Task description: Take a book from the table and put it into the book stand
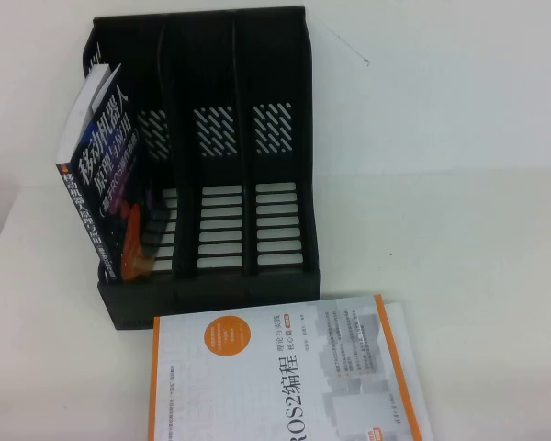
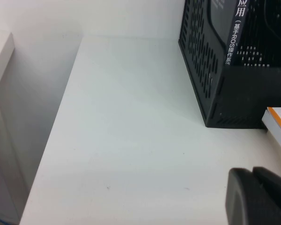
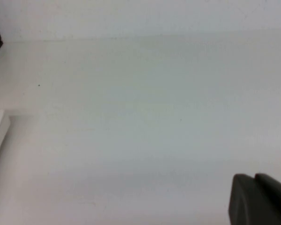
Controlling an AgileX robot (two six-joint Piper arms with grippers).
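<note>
The white book [image 1: 285,377] with orange edge stripe, orange circle and black "ROS2" title lies flat on the table [image 1: 459,184], right in front of the black book stand [image 1: 211,165]. A corner of that book [image 2: 278,124] shows in the left wrist view beside the book stand [image 2: 210,61]. My left gripper [image 2: 253,174] hovers over bare table left of the stand, fingers pressed together, holding nothing. My right gripper [image 3: 254,179] is over bare table to the right, fingers together and empty. Neither arm shows in the high view.
A dark blue book [image 1: 106,175] with white characters leans in the stand's left slot; its spine [image 2: 236,33] shows in the left wrist view. The middle and right slots hold nothing. The table's left edge [image 2: 51,136] drops off beside the left gripper.
</note>
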